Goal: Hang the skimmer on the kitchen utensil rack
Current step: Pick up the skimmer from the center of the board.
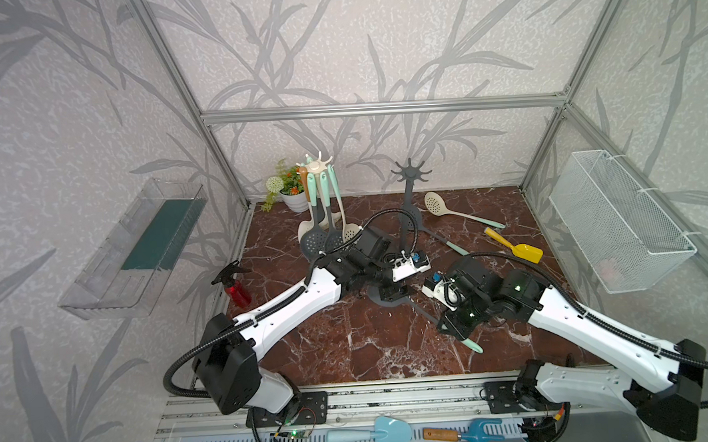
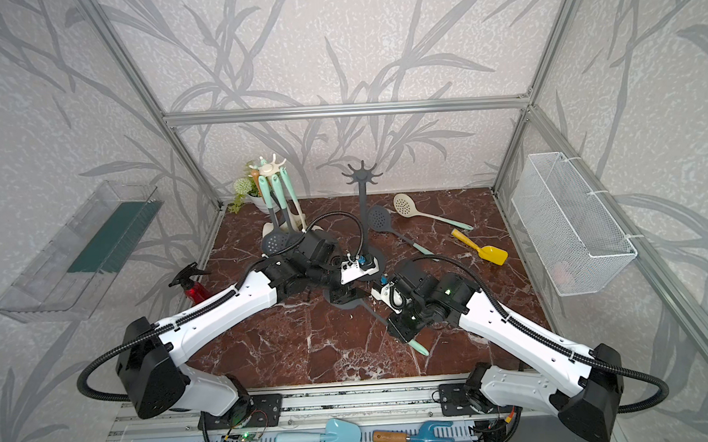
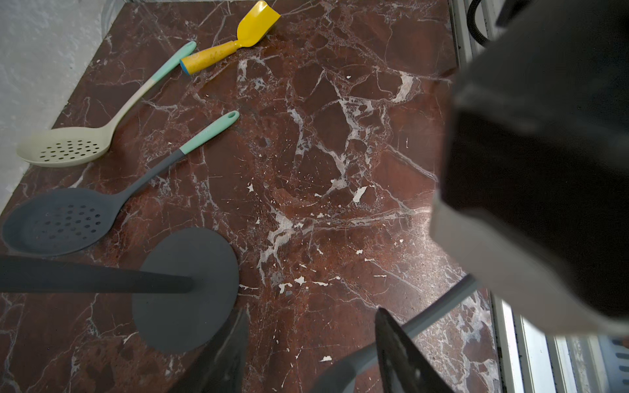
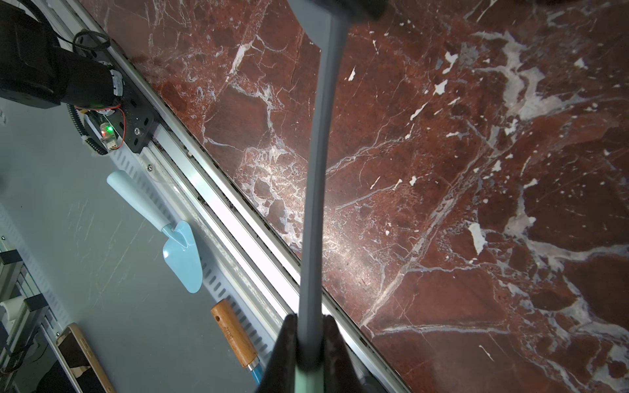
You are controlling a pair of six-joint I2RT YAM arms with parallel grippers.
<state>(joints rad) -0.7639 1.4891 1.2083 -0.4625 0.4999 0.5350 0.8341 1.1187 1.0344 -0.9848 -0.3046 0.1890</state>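
Both wrist views, right gripper (image 4: pixel 309 326) pinching one skimmer (image 4: pixel 318 170), left gripper (image 3: pixel 311 316) spread, two other skimmers (image 3: pixel 64 149) (image 3: pixel 54 221).

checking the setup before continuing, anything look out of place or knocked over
Nothing spilled or toppled. A cream skimmer and a grey skimmer lie flat on the marble by the bare grey rack, off its hooks.

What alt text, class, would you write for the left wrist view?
The left gripper, jaws open, straddles a skimmer handle above a red marble tabletop. Beside it stands the dark rack base; beyond lie a grey skimmer, a cream skimmer and a yellow scoop.
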